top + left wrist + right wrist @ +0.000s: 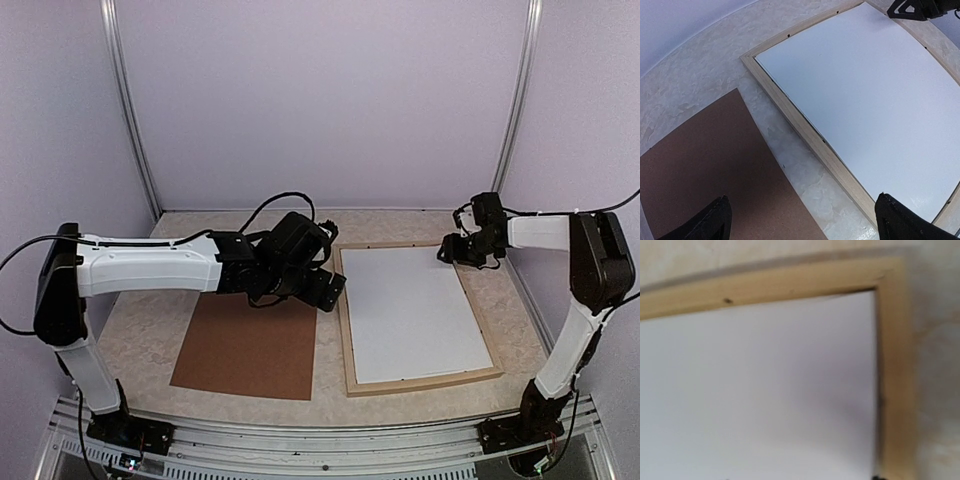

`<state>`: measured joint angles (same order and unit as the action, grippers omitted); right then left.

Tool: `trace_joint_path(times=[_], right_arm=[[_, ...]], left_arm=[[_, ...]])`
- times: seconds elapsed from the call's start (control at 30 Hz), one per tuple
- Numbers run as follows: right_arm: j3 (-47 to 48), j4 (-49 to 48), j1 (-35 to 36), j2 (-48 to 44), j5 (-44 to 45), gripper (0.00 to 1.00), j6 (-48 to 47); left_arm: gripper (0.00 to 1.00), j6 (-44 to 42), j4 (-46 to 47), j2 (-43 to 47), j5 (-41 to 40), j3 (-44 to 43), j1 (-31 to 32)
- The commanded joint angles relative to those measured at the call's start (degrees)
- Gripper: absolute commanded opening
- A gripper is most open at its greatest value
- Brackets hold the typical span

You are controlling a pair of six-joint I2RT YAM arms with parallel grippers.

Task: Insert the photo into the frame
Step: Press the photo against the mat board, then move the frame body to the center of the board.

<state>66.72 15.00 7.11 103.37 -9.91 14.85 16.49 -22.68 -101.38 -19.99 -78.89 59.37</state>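
1. The photo point(410, 310) lies flat inside the frame point(420, 383), filling its opening; only a plain white face shows, and no printed picture can be made out; in the right wrist view one of its corners sits tight in a corner of the frame, though that view is blurred.
2. The frame is thin pale wood and lies flat on the mottled beige table point(140, 320); all four rails are visible around the white sheet.
3. A brown board point(250, 345) lies flat just left of the frame, apart from it, with a strip of bare table between them.
4. The left gripper point(320, 290) hangs above the frame's left rail, near its far end; its fingers point(715, 222) stand wide apart with nothing held; between them the wrist camera sees the board, the strip of table and the left rail.
5. The right gripper point(450, 252) is at the frame's far right corner, low over the white sheet; whether it touches the sheet or the frame I cannot tell; its jaws are part open, though only a dark speck of it shows in its own camera.
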Motion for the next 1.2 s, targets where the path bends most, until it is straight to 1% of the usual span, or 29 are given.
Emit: trace_joint_path(times=[0.0, 0.1, 0.17, 0.43, 0.5, 0.67, 0.83, 1.0, 1.1, 1.17], right_arm=[[-3.10, 2.48, 0.20, -6.04, 6.01, 0.62, 0.73], [-5.75, 3.57, -0.24, -7.45, 8.58, 0.66, 1.03], [-7.94, 3.73, -0.99, -8.26, 8.30, 0.66, 1.65], [-17.08, 1.21, -2.17, -10.62, 3.15, 0.66, 3.22], [-19.10, 0.11, -2.06, -11.83, 0.45, 0.66, 3.82], [-24.72, -2.66, -1.49, -16.75, -5.64, 0.63, 6.22], [-28.90, -4.12, 0.22, -21.96, -7.25, 0.63, 8.77], [-29.43, -3.16, 0.40, -23.79, -3.80, 0.64, 7.77], [-26.67, 0.65, 0.49, -24.91, 2.51, 0.65, 6.22], [-25.21, 2.36, 0.96, -27.36, 6.03, 0.66, 5.38]], left_arm=[[0.99, 1.79, 1.69, -1.51, 0.80, 0.59, -0.80], [0.99, 2.25, 1.93, -1.59, 1.00, 1.11, -1.55], [0.99, 2.44, 1.93, -1.16, 1.20, 1.82, -2.43], [0.99, 3.50, 3.41, 4.11, 5.04, 6.89, -8.65], [0.99, 3.79, 3.60, 5.40, 5.47, 7.83, -9.94], [0.99, 4.65, 3.43, 7.51, 6.99, 10.21, -13.87], [0.99, 5.54, 2.37, 8.11, 9.93, 11.55, -19.18], [0.99, 5.56, 0.90, 8.72, 9.57, 11.19, -21.96], [0.99, 5.63, -0.71, 8.13, 9.62, 11.08, -24.28], [0.99, 6.08, -1.47, 7.48, 10.67, 11.97, -26.43]])
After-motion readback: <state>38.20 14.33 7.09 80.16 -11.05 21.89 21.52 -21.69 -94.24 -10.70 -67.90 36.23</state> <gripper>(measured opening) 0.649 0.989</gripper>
